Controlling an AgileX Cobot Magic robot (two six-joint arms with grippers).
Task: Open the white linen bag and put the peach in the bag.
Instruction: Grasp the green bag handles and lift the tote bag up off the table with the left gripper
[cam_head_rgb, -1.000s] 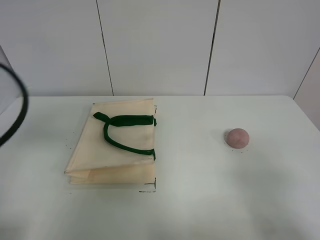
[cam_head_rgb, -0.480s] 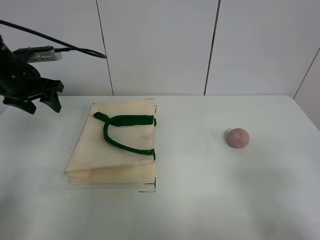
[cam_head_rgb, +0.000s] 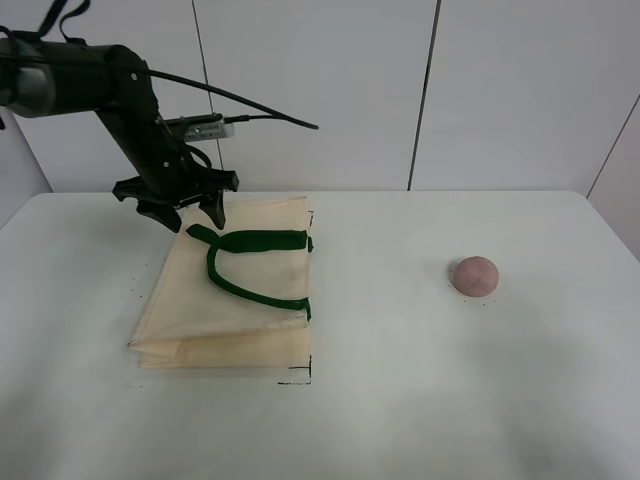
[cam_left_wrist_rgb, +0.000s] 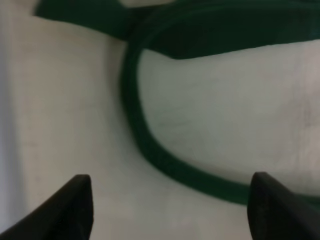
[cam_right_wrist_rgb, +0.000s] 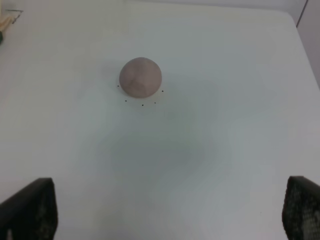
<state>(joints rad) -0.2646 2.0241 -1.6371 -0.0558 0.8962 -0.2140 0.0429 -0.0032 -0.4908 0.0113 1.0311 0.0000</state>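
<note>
While the left gripper (cam_head_rgb: 192, 218) hangs over the far left corner of the white linen bag (cam_head_rgb: 240, 310), its jaws are spread wide and hold nothing. The tips point down at the loose far left end of the green handle (cam_head_rgb: 245, 262). Left wrist view: both fingers (cam_left_wrist_rgb: 75, 207) sit at the frame edge with the handle loop curving across the gap between them and cream cloth under it. The tips don't touch the fabric; no grip on strap or cloth.

Bag lies flat and folded on the left half of the table (cam_head_rgb: 400, 400), mouth closed, handles lying on its top face. Black corner marks (cam_head_rgb: 300, 378) on the tabletop at its near right corner.

Peach (cam_head_rgb: 474, 275) sits bare on the right half of the table, well apart from the bag and from the left gripper. A few black dots (cam_right_wrist_rgb: 142, 104) ring it.

Right gripper (cam_right_wrist_rgb: 168, 200) is out of the high view. Wrist view shows its jaws wide apart and empty, with the peach out ahead of them, roughly on the centreline, a bit toward one finger, well clear of both tips. No contact.
</note>
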